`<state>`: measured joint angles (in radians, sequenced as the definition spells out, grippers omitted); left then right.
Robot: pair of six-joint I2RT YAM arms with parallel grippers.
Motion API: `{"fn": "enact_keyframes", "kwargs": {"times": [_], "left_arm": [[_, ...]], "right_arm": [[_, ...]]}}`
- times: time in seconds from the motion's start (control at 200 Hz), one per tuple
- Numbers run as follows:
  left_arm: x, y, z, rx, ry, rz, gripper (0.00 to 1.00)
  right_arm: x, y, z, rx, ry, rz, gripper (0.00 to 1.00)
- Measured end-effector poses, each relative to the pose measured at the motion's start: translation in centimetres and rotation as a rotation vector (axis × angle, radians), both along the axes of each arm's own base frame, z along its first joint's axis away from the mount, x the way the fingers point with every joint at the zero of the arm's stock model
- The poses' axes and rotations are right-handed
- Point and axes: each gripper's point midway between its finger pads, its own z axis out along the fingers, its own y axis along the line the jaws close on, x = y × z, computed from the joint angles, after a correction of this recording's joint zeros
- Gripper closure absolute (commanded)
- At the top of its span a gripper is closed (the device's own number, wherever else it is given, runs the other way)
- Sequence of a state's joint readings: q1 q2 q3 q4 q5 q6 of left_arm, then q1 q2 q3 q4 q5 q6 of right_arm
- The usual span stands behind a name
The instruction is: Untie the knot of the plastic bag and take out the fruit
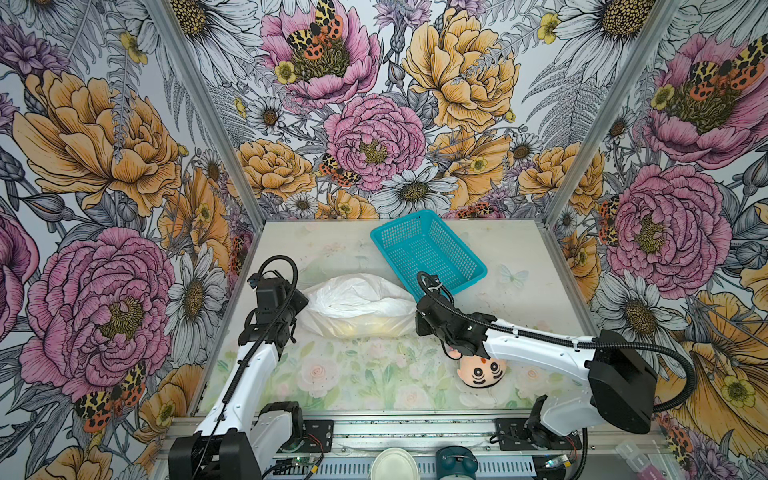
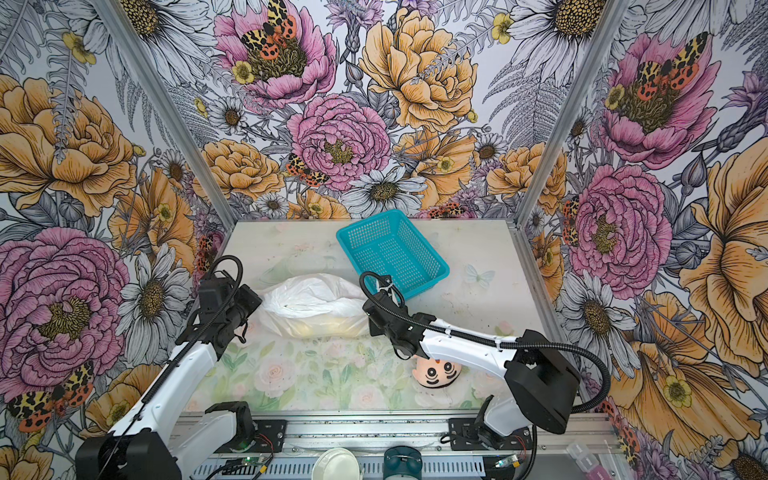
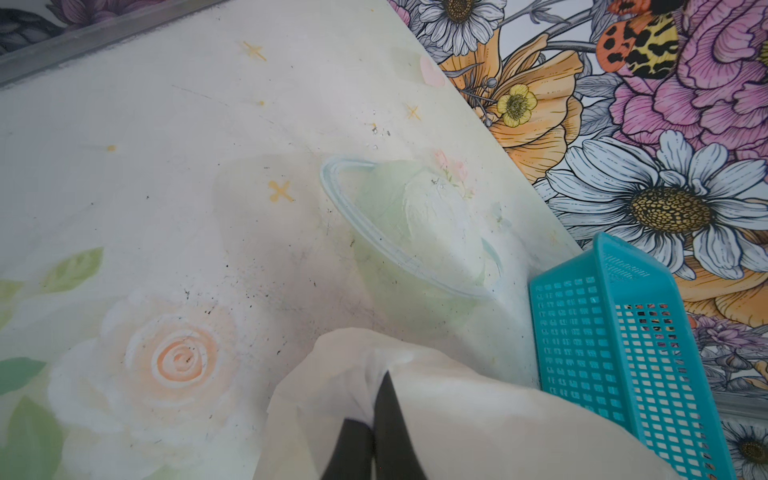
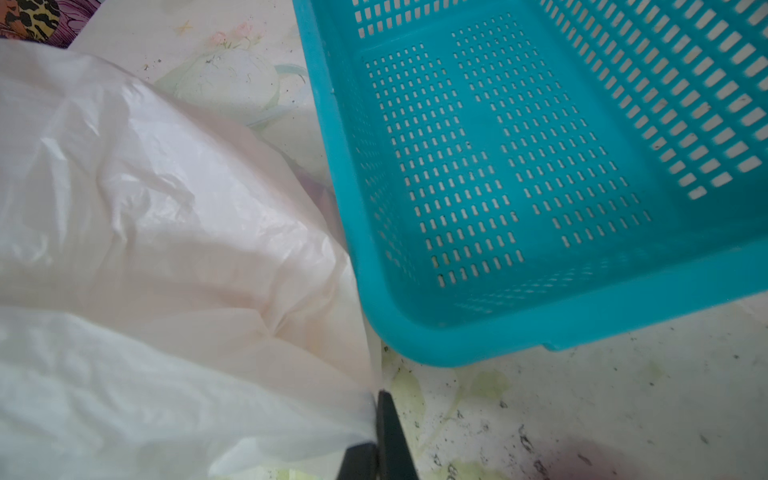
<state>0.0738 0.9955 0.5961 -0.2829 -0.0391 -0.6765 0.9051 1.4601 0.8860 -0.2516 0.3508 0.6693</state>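
Early going, by the look of it. Clamped narrow on film at opposite ends of the plastic bag (image 1: 357, 299) with left pincer (image 3: 374, 415) and right pincer (image 4: 380, 432). Lying mid-counter (image 1: 332, 374), just beside an empty teal basket (image 1: 428, 249). No telling where the knot is. Left to do: lifting out the fruit (image 1: 365, 328), only a yellow blur inside.

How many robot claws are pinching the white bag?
2. The left gripper pinches the plastic bag at its left end; the right gripper pinches its right end, beside the teal mesh basket.
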Motion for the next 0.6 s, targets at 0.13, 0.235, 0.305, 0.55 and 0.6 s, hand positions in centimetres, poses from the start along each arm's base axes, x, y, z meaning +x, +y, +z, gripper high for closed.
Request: {"fn": "enact_keyframes", "kwargs": {"times": [0.13,0.235,0.305,0.55,0.6], "left_arm": [[-0.3,0.7,-1.5,-0.048,0.031,0.019,1.0],[-0.3,0.8,-2.5,-0.083,0.049,0.023,1.0],[-0.2,0.8,-2.6,-0.095,0.052,0.018,1.0],[0.1,0.7,-2.3,-0.111,0.034,0.006,1.0],[0.1,0.6,-2.4,-0.117,0.034,0.001,1.0]], "right_arm": [[0.3,-0.6,-0.4,0.035,0.022,-0.02,1.0],[0.4,-0.9,-0.7,0.058,0.04,-0.028,1.0],[0.5,-1.1,-0.8,0.071,0.047,-0.033,1.0],[1.1,-1.6,-1.2,0.126,0.077,-0.059,1.0],[1.2,-1.9,-1.4,0.138,0.089,-0.068,1.0]]}}
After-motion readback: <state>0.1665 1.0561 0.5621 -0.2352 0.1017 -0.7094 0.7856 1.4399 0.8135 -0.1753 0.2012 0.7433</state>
